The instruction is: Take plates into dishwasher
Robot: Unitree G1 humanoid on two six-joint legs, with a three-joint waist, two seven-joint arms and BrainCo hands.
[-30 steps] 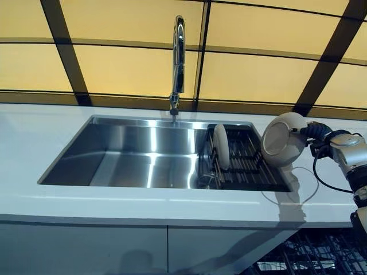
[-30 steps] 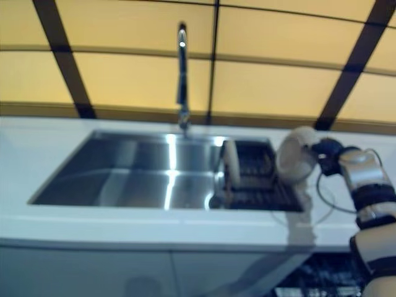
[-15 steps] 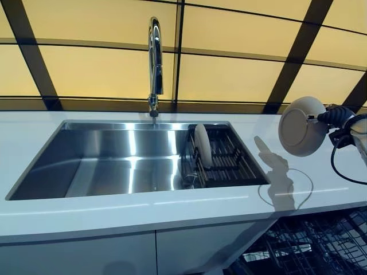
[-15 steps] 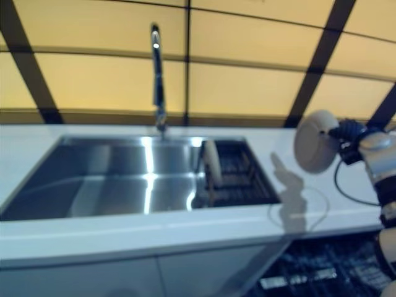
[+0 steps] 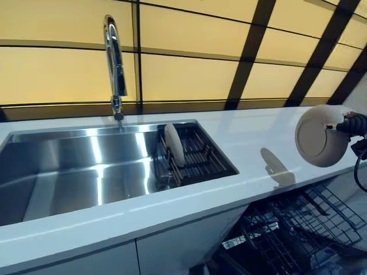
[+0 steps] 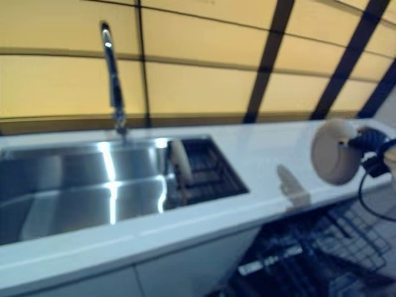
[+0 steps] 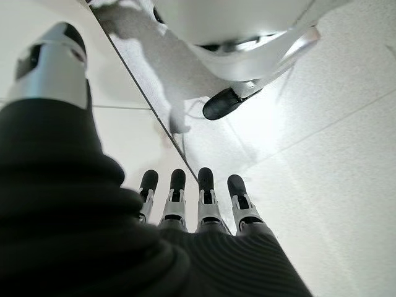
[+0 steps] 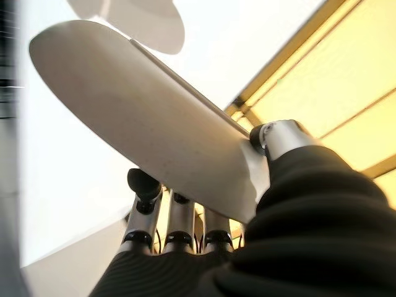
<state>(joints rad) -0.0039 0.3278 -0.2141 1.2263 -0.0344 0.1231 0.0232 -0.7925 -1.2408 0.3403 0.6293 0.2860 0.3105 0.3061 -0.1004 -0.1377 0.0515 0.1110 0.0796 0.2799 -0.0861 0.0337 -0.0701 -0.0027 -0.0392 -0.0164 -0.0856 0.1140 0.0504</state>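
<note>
The whole view has swung toward the right since a second ago: the sink (image 5: 86, 166) now sits at the left of the frame and the open dishwasher rack (image 5: 298, 229) fills the lower right. The right robot hand (image 5: 354, 123) has carried the plate (image 5: 320, 136) from above the sink's rack (image 5: 198, 157) to the right edge of the frame, still above the counter. It is clamped on the plate's rim, fingers (image 8: 143, 213) behind, thumb in front. The plate is round, off-white, held on edge. A second plate (image 5: 174, 144) stands upright in the sink's rack. The left robot hand (image 7: 185, 207) hangs with fingers straight, apart, above the floor.
</note>
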